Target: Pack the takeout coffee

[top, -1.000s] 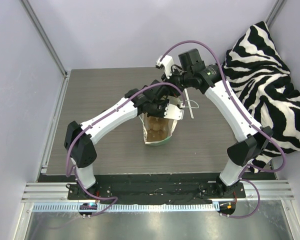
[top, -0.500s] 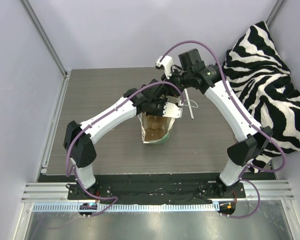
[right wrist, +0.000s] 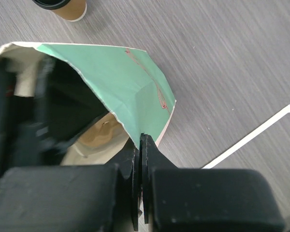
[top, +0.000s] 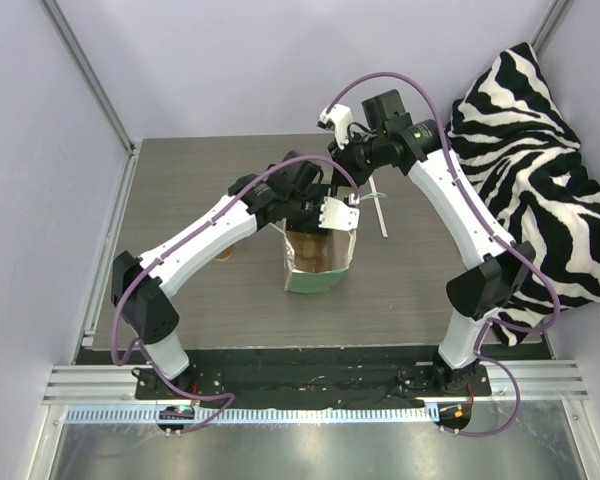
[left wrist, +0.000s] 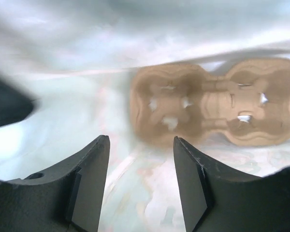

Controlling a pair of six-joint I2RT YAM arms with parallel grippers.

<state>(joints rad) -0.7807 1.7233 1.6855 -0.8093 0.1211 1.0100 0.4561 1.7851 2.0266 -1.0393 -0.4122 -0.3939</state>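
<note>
**Carrier Seated in the Bag, Coffee Left Outside**

The task was judged to be only partly done. The moulded-pulp carrier [left wrist: 215,104] was seen lying flat on the floor of the mint-green paper bag [top: 315,272], which stood upright near the middle of the tabletop [top: 180,180]. Both of the carrier's cup wells were seen to be empty in the left wrist view.

The takeout coffee [right wrist: 67,8] had not been packed. It was found outside the bag, upright on the tabletop, at the upper left corner of the right wrist view. In the top view it was mostly hidden under the left arm [top: 210,235], to the left of the bag and apart from it.

The left jaws were held inside the bag's mouth, pointed down into it. They were parted to a moderate gap and nothing was held between them. The right jaws, carried by the right arm [top: 460,210], were pressed together on the rim of the bag at its far right corner, so the mouth was kept spread.

A thin white strip [right wrist: 251,137] lay on the tabletop beside the bag; what it was could not be told. A zebra-striped cloth [top: 540,170] was heaped at the right edge of the top view.

What remained, by this reading, was for the cup to be fetched, lowered into a well of the carrier, and released.
</note>
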